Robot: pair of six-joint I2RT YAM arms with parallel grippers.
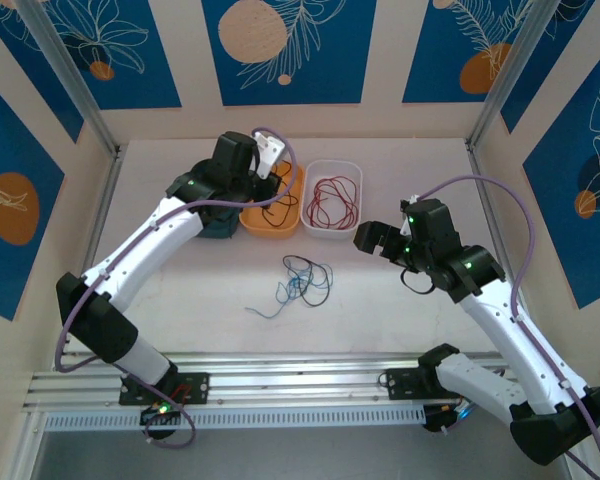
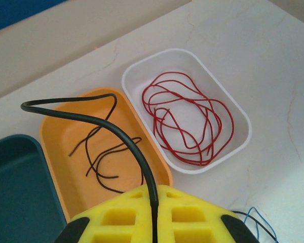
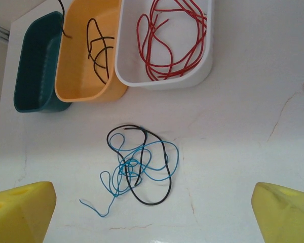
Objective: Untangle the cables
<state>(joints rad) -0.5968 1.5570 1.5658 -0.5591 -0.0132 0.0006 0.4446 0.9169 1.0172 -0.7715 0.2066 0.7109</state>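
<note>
LEFT: your left hand (image 2: 153, 223) is clenched on a black cable (image 2: 116, 129) trailing into the orange tray (image 2: 53, 136) | RIGHT: your right hand (image 3: 152, 212) hangs released above the blue-and-black tangle (image 3: 139, 167) on the counter (image 3: 253, 101), 6 o'clock of the trays | RED: red cable (image 2: 192, 116) lies in the white tray (image 2: 243, 121), 3 o'clock of the orange tray.

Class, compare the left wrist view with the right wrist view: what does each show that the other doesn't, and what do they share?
Left wrist view adds: the left end effector shut on the black cable, which arches up and trails down into the orange tray. Right wrist view adds: the open right end effector over the tangle on the table, a black loop through blue strands. Shared: teal tray, orange tray with black cable in it, white tray with red cable.
</note>
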